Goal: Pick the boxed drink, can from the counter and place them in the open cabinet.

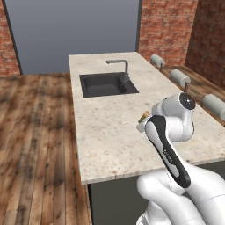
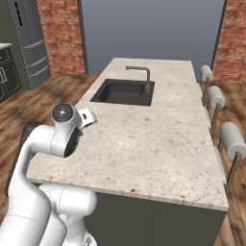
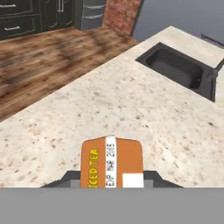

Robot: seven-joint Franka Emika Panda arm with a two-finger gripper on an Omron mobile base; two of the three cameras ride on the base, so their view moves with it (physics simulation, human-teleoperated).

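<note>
The gripper (image 3: 112,181) is clamped on the carton (image 3: 112,162), its dark fingers (image 3: 72,179) pressing the two narrow sides so the orange face with its white label strip stays square to the hand camera. The carton hangs clear above the counter (image 3: 131,109), lifted off the stone, which suggests the pick is done and the carry to the cabinet comes next. In the left base view a corner of the carton (image 1: 143,117) peeks out beside the bent arm, over the counter's near half. The sink (image 1: 107,84) and faucet (image 1: 119,64) sit farther off. I cannot find the can from these angles.
</note>
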